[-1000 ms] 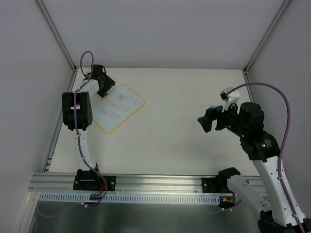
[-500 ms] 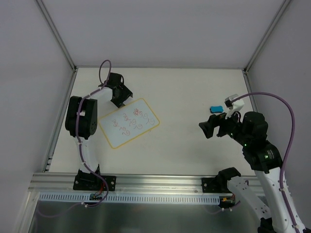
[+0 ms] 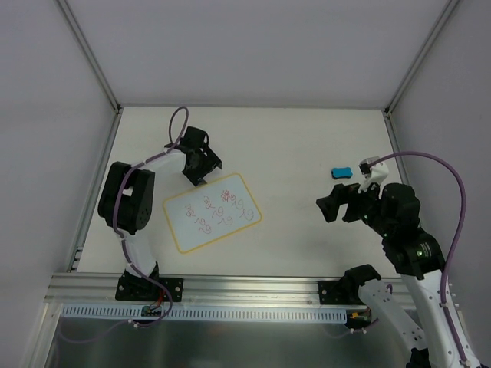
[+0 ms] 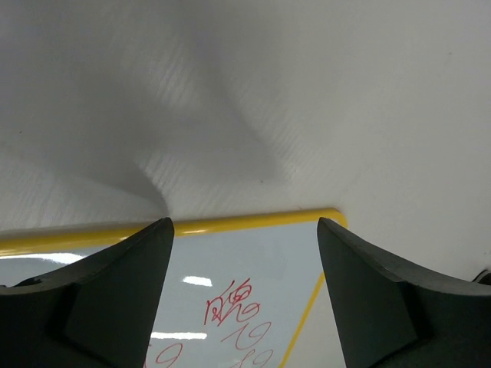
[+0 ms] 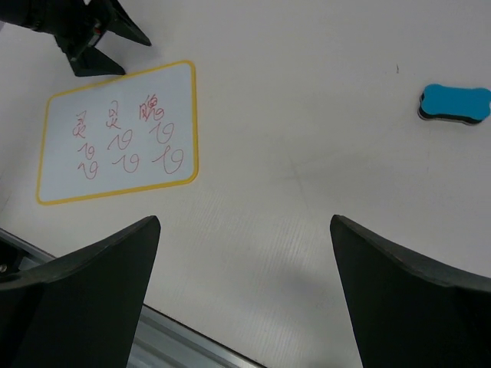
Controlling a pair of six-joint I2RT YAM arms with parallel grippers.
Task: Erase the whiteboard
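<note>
The whiteboard (image 3: 212, 212) lies flat on the left half of the matte, pale desk (image 3: 291, 146), skewed to the edges. It is a glossy white rectangle with rounded corners, a thin yellow rim and looping red scribbles in rows. The left gripper (image 3: 201, 172) sits at the board's far corner, its black wedge-shaped fingers (image 4: 107, 299) spread apart either side of the rim with nothing pinched between them. The right gripper (image 3: 331, 207) hangs wide apart and empty over the right side. Beyond it, toward the right edge, rests a small blue eraser (image 3: 342, 172), waisted like a bone, with a dark underside.
</note>
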